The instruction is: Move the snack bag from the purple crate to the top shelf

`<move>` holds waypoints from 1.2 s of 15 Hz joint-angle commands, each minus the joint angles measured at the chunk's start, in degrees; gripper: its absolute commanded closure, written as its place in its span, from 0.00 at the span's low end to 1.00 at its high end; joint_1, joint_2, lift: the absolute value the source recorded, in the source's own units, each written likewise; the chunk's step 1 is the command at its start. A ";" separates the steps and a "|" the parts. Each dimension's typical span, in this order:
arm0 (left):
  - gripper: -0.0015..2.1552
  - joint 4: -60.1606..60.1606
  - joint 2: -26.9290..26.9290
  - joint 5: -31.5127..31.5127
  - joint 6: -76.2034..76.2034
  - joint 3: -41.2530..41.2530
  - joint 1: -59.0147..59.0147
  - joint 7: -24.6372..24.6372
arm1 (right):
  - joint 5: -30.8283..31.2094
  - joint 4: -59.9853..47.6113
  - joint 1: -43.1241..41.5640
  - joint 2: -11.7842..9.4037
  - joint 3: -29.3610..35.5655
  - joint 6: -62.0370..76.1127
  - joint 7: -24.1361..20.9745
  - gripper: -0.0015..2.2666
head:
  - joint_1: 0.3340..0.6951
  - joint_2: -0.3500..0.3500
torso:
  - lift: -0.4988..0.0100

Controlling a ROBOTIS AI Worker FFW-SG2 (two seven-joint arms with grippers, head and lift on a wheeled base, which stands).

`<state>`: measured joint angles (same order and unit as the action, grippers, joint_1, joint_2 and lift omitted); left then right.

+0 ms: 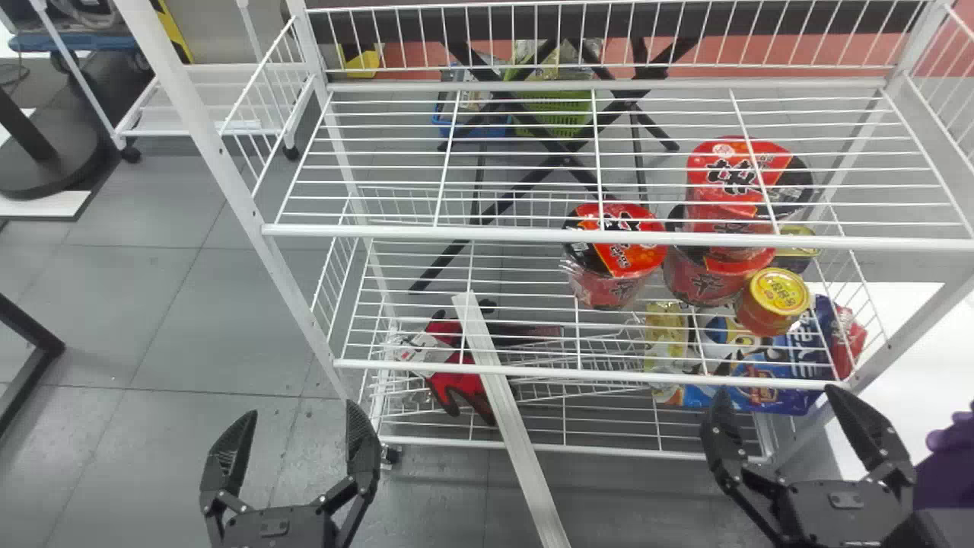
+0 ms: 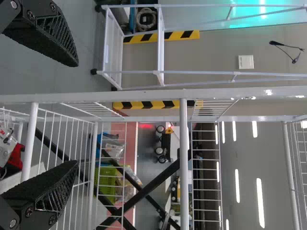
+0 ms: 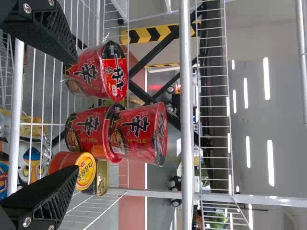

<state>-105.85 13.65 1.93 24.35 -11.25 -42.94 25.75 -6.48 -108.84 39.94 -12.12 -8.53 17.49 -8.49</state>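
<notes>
The move turns first on the purple object (image 1: 941,479), likely the purple crate, which lies to the right of the wire rack (image 1: 533,234), just beyond the right tool (image 1: 776,391). Going by the task, the snack bag should be in that crate; which way its long axis runs I cannot tell. The right arm is clearly the nearer one: its tool stands before the rack's right end, fingers spread and holding nothing. The left tool (image 1: 302,411), also spread and unladen, stands before the rack's left end, far from the crate. So the right tool probably has to swing outward from the rack, grip the bag, then rise back and over a front rail. The rack's right upright (image 1: 898,335) could catch a wide bag on the way. On the rack's middle shelf (image 1: 525,368), towards the right, are a single red noodle cup (image 1: 618,255), a stacked pair (image 1: 723,221) and a yellow-lidded can (image 1: 776,293). Low in the rack are a blue snack bag (image 1: 776,365) on the right and red-and-black gloves (image 1: 456,380) on the left. A pale slat (image 1: 514,418) slants across the rack's front. Another rail (image 3: 303,57) runs higher on the rack, so the top shelf may be up there.
</notes>
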 commanded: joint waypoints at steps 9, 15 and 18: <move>0.04 0.29 -0.03 -0.08 0.30 0.00 -0.03 0.09 | 0.33 0.21 0.13 -0.01 -0.70 2.24 -1.97 0.00 | 1.00 0.59 | 0.09; 0.04 0.38 -0.11 -0.08 0.47 0.00 -0.03 0.18 | 0.24 0.74 1.28 -0.01 -1.05 9.27 -2.14 0.00 | 1.00 0.59 | 0.09; 0.04 0.47 -0.11 -0.17 0.47 0.00 0.05 0.09 | -0.20 -0.75 1.19 -0.01 -1.49 5.57 -6.01 0.01 | 1.00 0.58 | 0.09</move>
<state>-105.41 13.54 1.79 24.82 -11.25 -42.94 25.84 -6.35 -108.59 41.17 -12.09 -10.01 25.25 -14.24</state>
